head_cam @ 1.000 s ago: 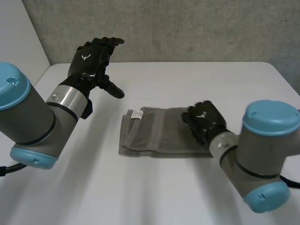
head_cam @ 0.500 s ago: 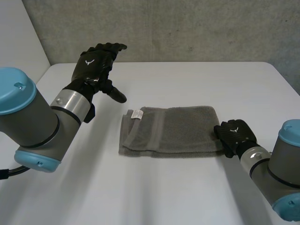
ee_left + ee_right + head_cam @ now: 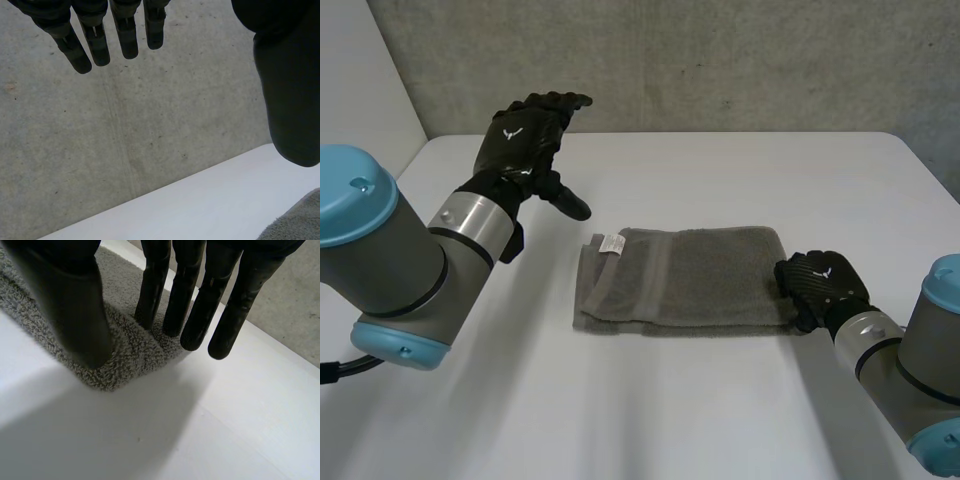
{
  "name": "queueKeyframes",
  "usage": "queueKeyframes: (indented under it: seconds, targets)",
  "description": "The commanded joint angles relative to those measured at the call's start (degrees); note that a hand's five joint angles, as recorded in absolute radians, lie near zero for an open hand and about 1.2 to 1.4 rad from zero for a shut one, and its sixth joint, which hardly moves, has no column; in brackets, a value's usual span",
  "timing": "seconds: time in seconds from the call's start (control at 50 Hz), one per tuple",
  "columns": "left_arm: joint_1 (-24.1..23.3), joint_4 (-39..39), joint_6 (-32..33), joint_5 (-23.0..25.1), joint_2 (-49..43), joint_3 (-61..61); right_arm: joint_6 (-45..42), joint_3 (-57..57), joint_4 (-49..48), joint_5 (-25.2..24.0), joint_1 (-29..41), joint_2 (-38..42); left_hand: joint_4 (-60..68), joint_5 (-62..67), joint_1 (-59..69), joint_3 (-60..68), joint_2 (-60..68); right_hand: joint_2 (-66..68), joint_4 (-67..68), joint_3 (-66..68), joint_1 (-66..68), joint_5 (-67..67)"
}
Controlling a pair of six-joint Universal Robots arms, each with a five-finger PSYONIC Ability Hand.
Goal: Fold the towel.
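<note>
Head view: a folded grey terry towel [image 3: 680,280] lies flat at the centre of the frame on the white bench [image 3: 720,170], with a small white label [image 3: 612,243] near its upper-left corner. The black left hand [image 3: 525,135] hangs above the bench at upper left, well apart from the towel. The black right hand [image 3: 820,285] sits at the towel's right end.

Left wrist view: the fingers [image 3: 95,45] are straight and released, holding nothing, before a grey concrete wall [image 3: 150,125].

Right wrist view: half-closed fingers [image 3: 190,295] are closing on the towel's corner.
</note>
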Motion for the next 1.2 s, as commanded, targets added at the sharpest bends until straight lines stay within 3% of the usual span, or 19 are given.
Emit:
queueKeyframes:
  seconds: [0.02, 0.04, 0.08, 0.2, 0.32, 0.4, 0.52, 0.64, 0.68, 0.74, 0.78, 0.86, 0.9, 0.92, 0.94, 1.02, 1.12, 1.2]
  targets:
    - [-0.5, 0.1, 0.0, 0.0, -0.2, 0.0, -0.1, -0.7, -0.4, -0.6, -0.2, 0.7, -4.2, -11.9, -4.0, -3.2, -4.0, 14.2, 14.4, 14.3, 14.4, 14.3]
    - [-0.6, 0.1, 0.0, 0.0, -0.2, 0.0, -0.1, -0.7, -0.4, -0.6, -0.2, 0.7, -4.2, -11.9, -4.0, -3.2, -4.0, 14.3, 14.4, 14.4, 14.4, 14.4]
    - [-0.6, 0.1, 0.0, 0.0, -0.2, 0.1, -0.1, -1.6, -0.2, -0.7, -0.4, 1.4, -4.2, -11.9, -4.0, -3.2, -4.0, 29.3, 29.5, 29.4, 29.5, 29.4]
    - [-0.6, 0.0, -0.1, 0.0, -0.3, 0.2, -0.9, -1.7, 1.1, -0.2, -0.8, 1.9, -4.5, -12.3, -4.4, -3.6, -4.4, 30.5, 30.7, 30.6, 30.7, 30.6]
    - [-0.5, -1.9, 0.0, 0.4, -1.1, 1.3, -6.1, -1.3, 10.0, -1.2, -5.6, -6.2, -4.8, -12.6, -4.7, -3.9, -4.7, 30.5, 30.7, 30.6, 30.7, 30.6]
    - [-0.5, -10.1, 0.2, 0.4, -3.6, 4.7, -13.5, -3.1, 16.1, -4.4, -9.1, -9.5, -5.0, -12.8, -4.9, -4.1, -4.9, 30.5, 30.7, 30.6, 30.7, 30.6]
    - [-0.7, -23.5, 2.2, 0.1, -7.6, 10.7, -16.7, -8.1, 18.4, -5.8, -8.5, -12.4, -5.0, -12.8, -4.9, -4.1, -4.9, 30.5, 30.7, 30.6, 30.7, 30.6]
    - [-0.8, -26.7, 6.1, 0.4, -8.1, 11.5, -16.3, -15.9, 18.3, -6.8, 3.2, -12.3, -5.0, -12.8, -4.9, -4.1, -4.9, 30.5, 30.7, 30.6, 30.7, 30.6]
    - [-0.8, -26.7, 6.4, 0.4, -8.1, 11.5, -16.8, -18.1, 18.1, -6.8, 9.6, -9.5, -5.0, -12.8, -4.9, -4.1, -4.9, 30.5, 30.7, 30.6, 30.7, 30.6]
    - [-0.9, -26.6, 6.4, 0.4, -7.8, 11.6, -17.0, -19.1, 18.0, -7.0, 13.1, -6.9, -5.0, -12.8, -4.9, -4.1, -4.9, 30.5, 30.7, 30.6, 30.7, 30.6]
    - [-1.0, -26.4, 6.4, 0.4, -7.6, 11.6, -18.1, -21.4, 18.5, -7.0, 20.3, -1.7, -5.0, -12.8, -4.9, -4.1, -4.9, 30.5, 30.7, 30.6, 30.7, 30.6]
    - [-1.0, -25.1, 6.4, 0.3, -7.4, 11.2, -19.1, -22.1, 18.7, -6.8, 24.8, 2.0, -5.0, -12.8, -4.9, -4.1, -4.9, 30.5, 30.7, 30.6, 30.7, 30.6]
    - [-1.0, -24.9, 6.4, 0.3, -7.5, 11.1, -18.4, -22.1, 18.5, -6.7, 25.5, 2.8, -5.0, -12.8, -4.9, -4.1, -4.9, 0.3, 0.5, 0.4, 0.4, 0.4]
    - [-1.0, -24.6, 6.4, 0.3, -7.4, 11.1, -18.4, -22.1, 18.5, -6.7, 25.5, 2.8, -5.0, -12.8, -4.9, -4.1, -4.9, 0.1, 0.3, 0.2, 0.3, 0.2]
    - [-1.0, -24.6, 6.4, 0.3, -7.4, 11.1, -17.6, -22.0, 18.2, -6.5, 25.5, 2.5, -5.0, -12.8, -4.9, -4.1, -4.9, -8.9, -8.7, -8.8, -8.7, -8.8]
    - [-1.0, -24.3, 6.4, 0.4, -7.5, 11.1, -13.3, -21.7, 17.8, -6.2, 24.8, -0.2, -5.0, -12.8, -4.9, -4.1, -4.9, -11.8, -11.6, -11.7, -11.7, -11.7]
    - [-1.1, -23.6, 6.4, 0.3, -7.6, 11.1, 2.9, -18.6, 16.1, -6.1, 15.9, -8.3, -5.0, -12.8, -4.9, -4.1, -4.9, -28.3, -28.1, -28.2, -28.1, -28.2]
    - [-1.8, -23.2, 6.1, 0.3, -7.7, 11.1, 9.1, -17.9, 16.0, -5.6, 12.0, -11.1, -5.0, -12.8, -4.9, -4.1, -4.9, -31.5, -31.3, -31.4, -31.3, -31.4]
